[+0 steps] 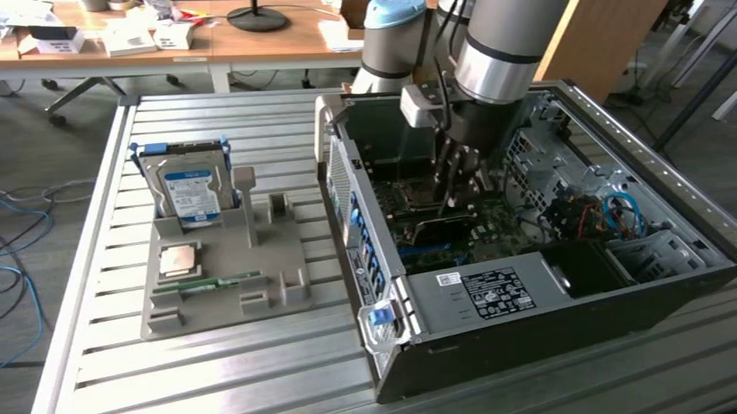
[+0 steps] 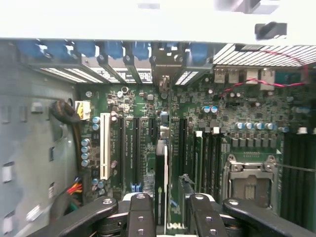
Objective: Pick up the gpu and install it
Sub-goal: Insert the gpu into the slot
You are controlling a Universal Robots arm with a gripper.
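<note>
The gpu (image 2: 160,163) is a thin card seen edge-on, standing upright between my fingers over the motherboard's expansion slots (image 2: 133,148). Its bracket end points toward the case's rear openings (image 2: 163,74). My gripper (image 2: 167,200) is part open around the gpu, one finger (image 2: 140,217) on each side of it. In the exterior view my gripper (image 1: 453,194) reaches straight down into the open computer case (image 1: 368,224), and the gpu (image 1: 441,226) shows as a dark strip just above the green board. Whether the card's lower edge touches a slot is hidden.
A grey holder (image 1: 230,276) on the slatted table at the exterior view's left carries a silver hard drive (image 1: 190,190), a tan chip (image 1: 182,259) and a green memory stick (image 1: 207,285). Inside the case are the CPU socket (image 2: 249,180), cable bundles (image 1: 599,216) and the power supply (image 1: 484,289).
</note>
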